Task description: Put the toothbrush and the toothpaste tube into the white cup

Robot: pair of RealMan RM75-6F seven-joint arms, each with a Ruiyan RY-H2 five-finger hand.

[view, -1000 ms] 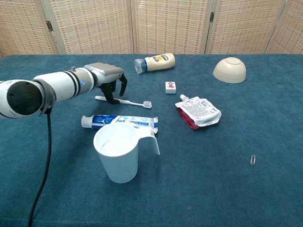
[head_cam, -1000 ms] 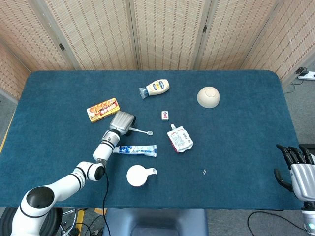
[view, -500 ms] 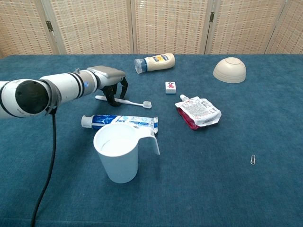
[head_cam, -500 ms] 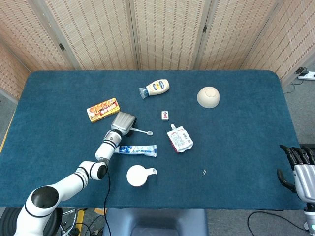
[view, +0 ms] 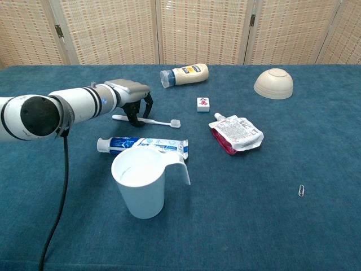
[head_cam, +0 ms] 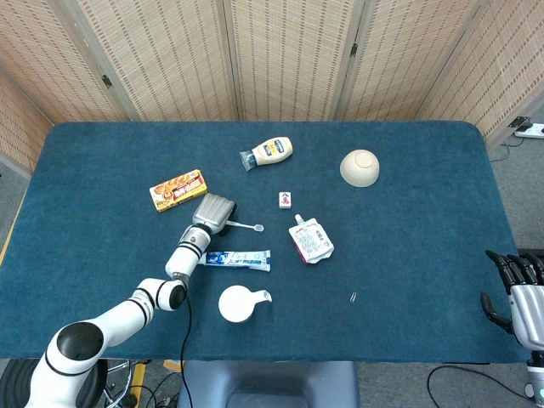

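The white toothbrush point(view: 158, 121) lies on the blue table left of centre, bristle end point(head_cam: 258, 229) pointing right. My left hand point(view: 133, 99) point(head_cam: 212, 211) sits over its handle, fingers curled down and gripping it. The blue-and-white toothpaste tube point(view: 144, 145) point(head_cam: 239, 259) lies flat just in front of the brush. The white cup point(view: 141, 183) point(head_cam: 237, 303) stands upright and empty nearest me, its handle to the right, touching the tube's edge in the chest view. My right hand point(head_cam: 517, 291) hangs past the table's right front corner, fingers apart, holding nothing.
A mayonnaise bottle point(view: 185, 74) lies at the back. An upturned beige bowl point(view: 273, 83) sits back right. A small tile point(view: 203, 104), a red-and-white pouch point(view: 237, 133) and a paper clip point(view: 302, 191) lie to the right. An orange box point(head_cam: 178, 189) lies left of my left hand.
My left hand has settled lower onto the toothbrush handle. My right hand has stayed about where it was at the lower right edge of the head view.
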